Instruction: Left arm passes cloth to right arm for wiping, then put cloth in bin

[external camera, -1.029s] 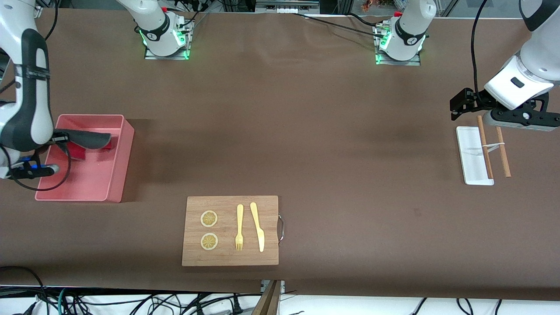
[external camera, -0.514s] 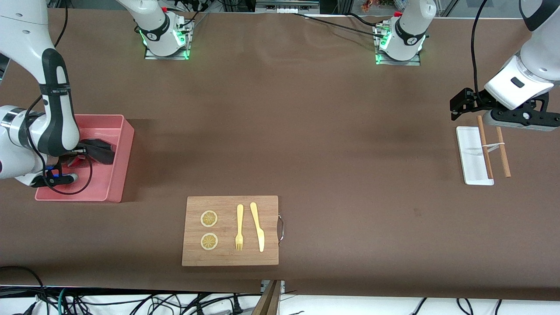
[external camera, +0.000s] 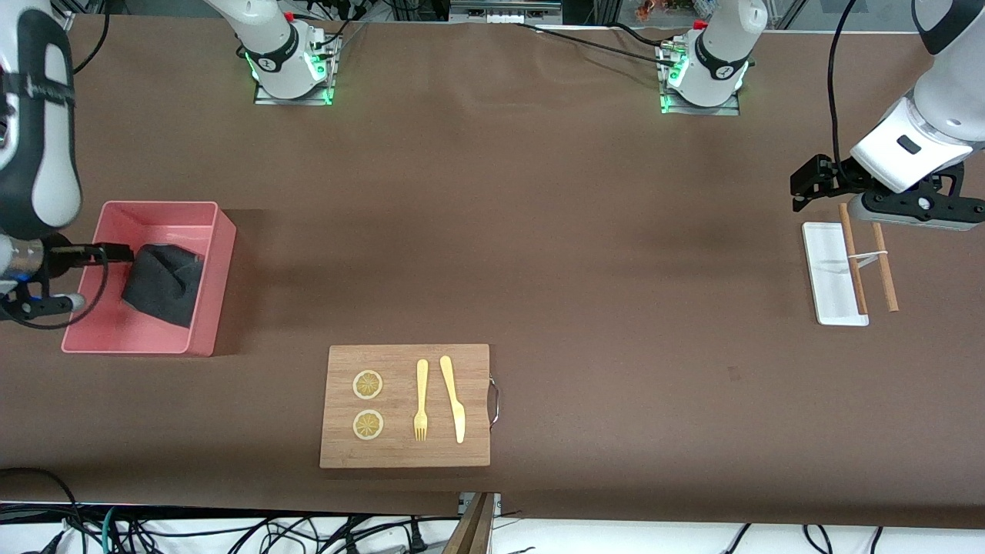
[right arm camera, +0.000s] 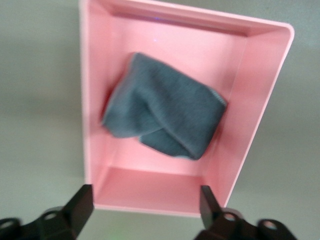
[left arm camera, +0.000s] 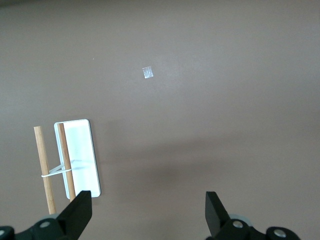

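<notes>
Cloth (external camera: 161, 283) crumpled inside the pink bin (external camera: 202, 338) (grey side up), right gripper (right arm camera: 145, 205) above it with fingers wide and empty, left gripper (left arm camera: 147, 212) spread wide, waiting over the worktop (external camera: 539, 231) beside a white tray (external camera: 823, 269).

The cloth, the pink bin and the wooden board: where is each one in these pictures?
cloth (external camera: 161, 283), front view, middle of the crumpled dark grey cloth lying in the bin.
pink bin (external camera: 225, 254), front view, its side wall.
wooden board (external camera: 400, 454), front view, bare wood near its edge.
</notes>
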You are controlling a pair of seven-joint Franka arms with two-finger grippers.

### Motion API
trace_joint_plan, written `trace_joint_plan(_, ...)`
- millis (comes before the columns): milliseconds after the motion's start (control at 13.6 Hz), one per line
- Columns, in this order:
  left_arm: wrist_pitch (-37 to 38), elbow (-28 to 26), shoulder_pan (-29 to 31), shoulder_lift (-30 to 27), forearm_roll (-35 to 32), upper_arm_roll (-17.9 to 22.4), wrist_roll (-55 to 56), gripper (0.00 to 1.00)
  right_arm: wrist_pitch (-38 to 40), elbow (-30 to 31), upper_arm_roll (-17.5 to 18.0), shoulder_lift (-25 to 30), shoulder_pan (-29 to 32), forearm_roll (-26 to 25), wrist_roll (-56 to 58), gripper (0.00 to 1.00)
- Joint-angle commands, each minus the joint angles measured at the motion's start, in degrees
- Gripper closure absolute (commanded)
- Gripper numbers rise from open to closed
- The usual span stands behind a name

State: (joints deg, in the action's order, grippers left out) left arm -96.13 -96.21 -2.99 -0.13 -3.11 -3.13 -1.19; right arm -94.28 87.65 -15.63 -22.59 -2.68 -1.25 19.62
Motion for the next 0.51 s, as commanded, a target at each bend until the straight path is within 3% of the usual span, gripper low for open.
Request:
trace_joint_plan(0,0.0,0.1,0.2,-0.5,0.2,-0.2,0.5,0.0,5.1,-1.2,4.3,4.4,0.0,0.5,-8.7,0.0)
trace_joint_plan(147,0.0,0.1,0.2,-0.5,0.2,-0.2,0.5,0.0,7.5,-1.0,7.3,7.7,0.0,0.6,-16.3,0.0)
trace_joint_plan(441,0.0,0.1,0.2,-0.5,0.2,-0.2,0.5,0.0,8.6,-0.7,13.8,14.4,0.0,0.1,-17.6,0.0)
